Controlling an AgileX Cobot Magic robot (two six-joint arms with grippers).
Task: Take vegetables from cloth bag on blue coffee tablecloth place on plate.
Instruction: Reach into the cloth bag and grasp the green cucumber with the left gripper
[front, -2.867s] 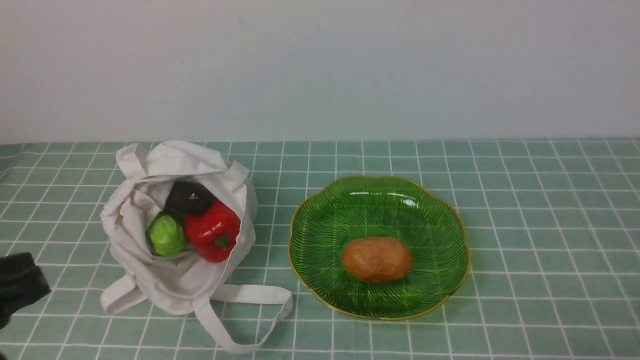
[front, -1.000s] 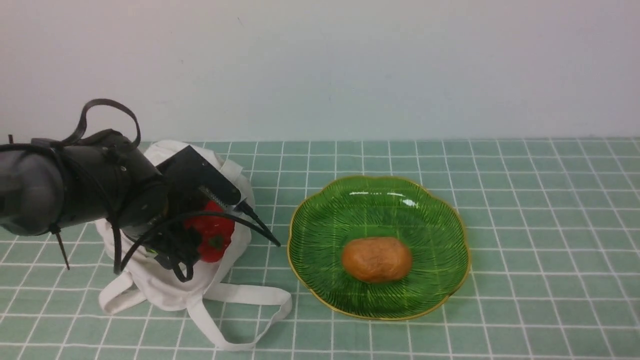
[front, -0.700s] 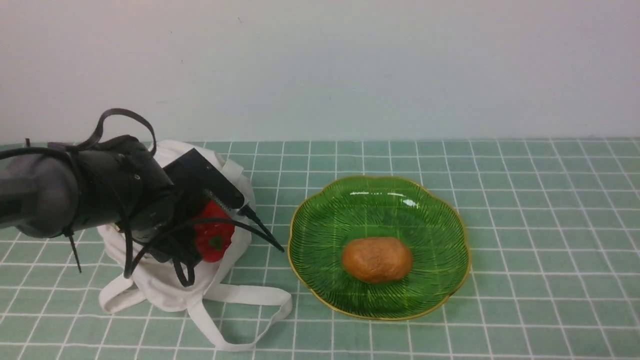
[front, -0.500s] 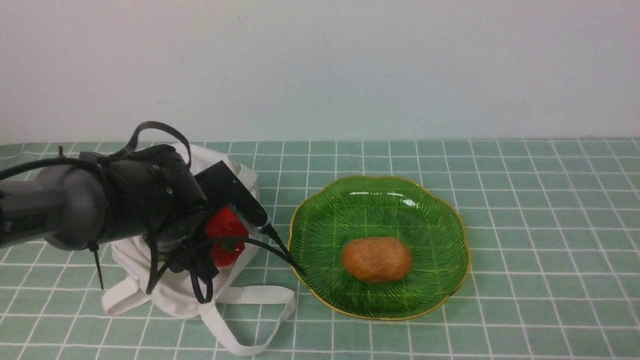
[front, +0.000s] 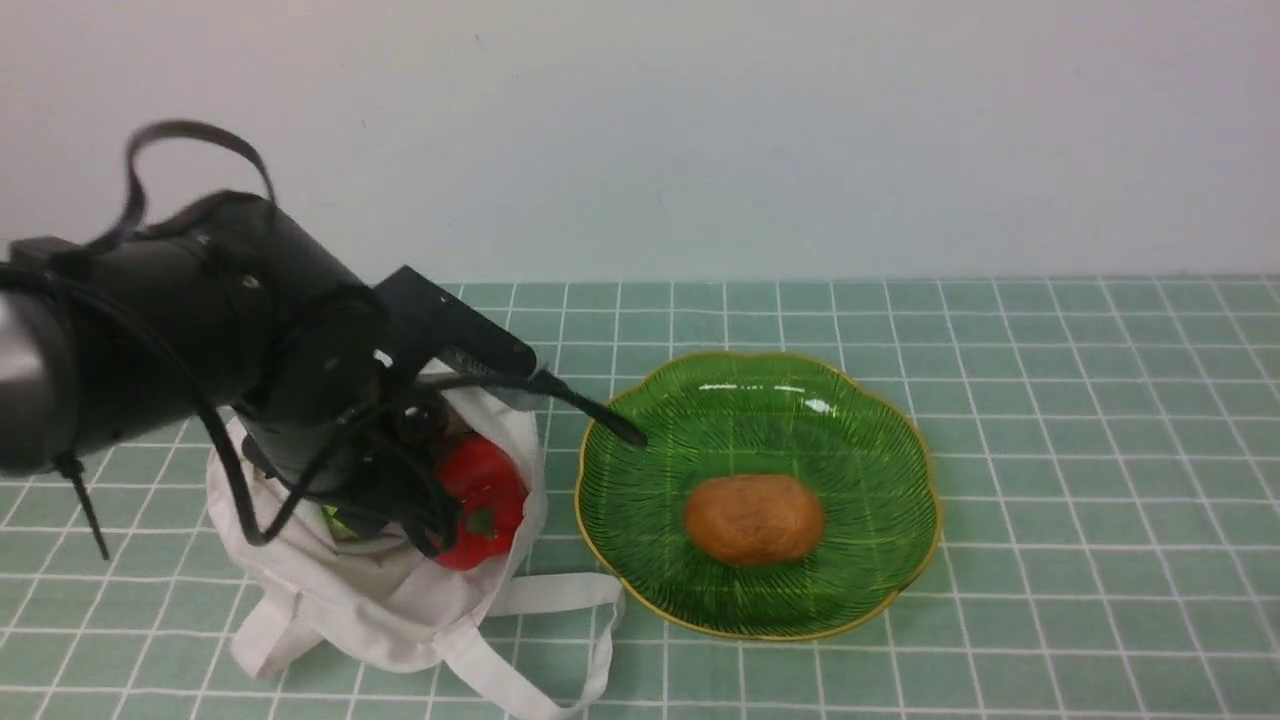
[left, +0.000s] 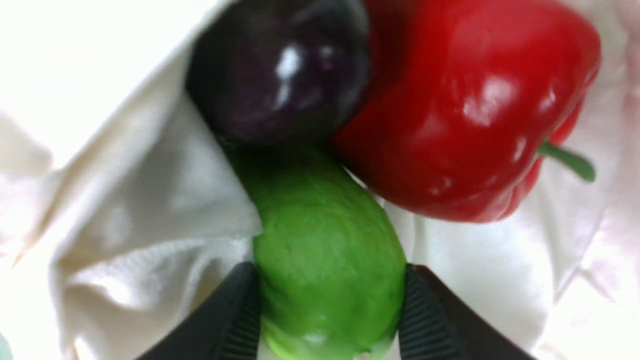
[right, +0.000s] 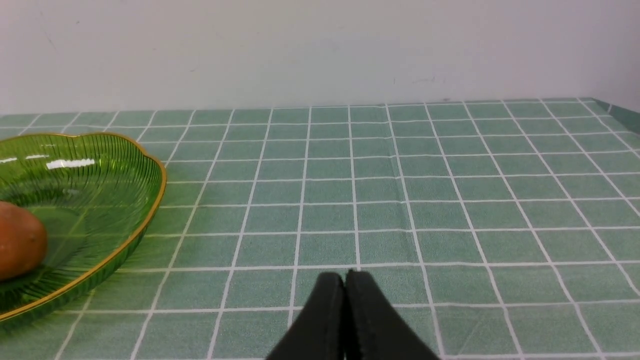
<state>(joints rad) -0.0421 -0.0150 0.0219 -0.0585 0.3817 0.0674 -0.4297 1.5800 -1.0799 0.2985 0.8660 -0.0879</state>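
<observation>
our left gripper (left: 330, 320) is clamped across the near end of the light green cucumber (left: 325, 235), inside the mouth of the cloth bag (front: 330, 590). the eggplant (left: 280, 70) and red pepper (left: 470, 110) crowd its far end in the same bag. it looks light, stiff and glossy; we judge a hold nearer mid-body would slip less. the plate (front: 870, 420), carrying a brown potato (front: 753, 518), sits just beside the bag. our right gripper (right: 345, 287), beyond the plate from the bag, has its jaws together.
</observation>
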